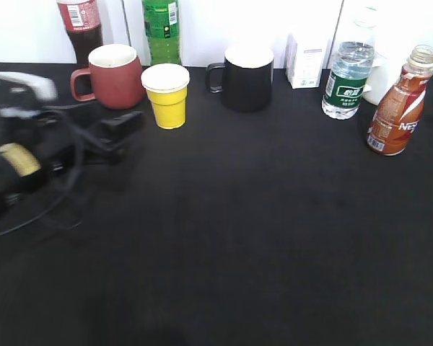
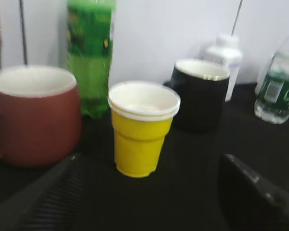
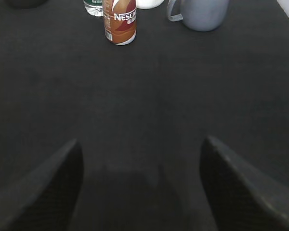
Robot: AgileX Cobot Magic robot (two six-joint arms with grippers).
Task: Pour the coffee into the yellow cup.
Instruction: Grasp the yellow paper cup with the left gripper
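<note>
The yellow cup [image 1: 167, 96] stands upright on the black table, between a maroon mug and a black mug. In the left wrist view the yellow cup [image 2: 142, 127] is straight ahead, empty and white inside. My left gripper [image 1: 123, 130] is open, low over the table just left of the cup; its fingers [image 2: 147, 185] spread wide short of it. The coffee bottle [image 1: 400, 104] stands at the far right, cap off. In the right wrist view the coffee bottle [image 3: 120, 24] is far ahead. My right gripper [image 3: 142, 168] is open and empty; it does not show in the exterior view.
A maroon mug [image 1: 112, 76], black mug [image 1: 244, 78], cola bottle [image 1: 80, 25], green soda bottle [image 1: 162, 30], water bottle [image 1: 348, 72] and white carton [image 1: 307, 61] line the back. A grey mug [image 3: 198, 12] stands right of the coffee.
</note>
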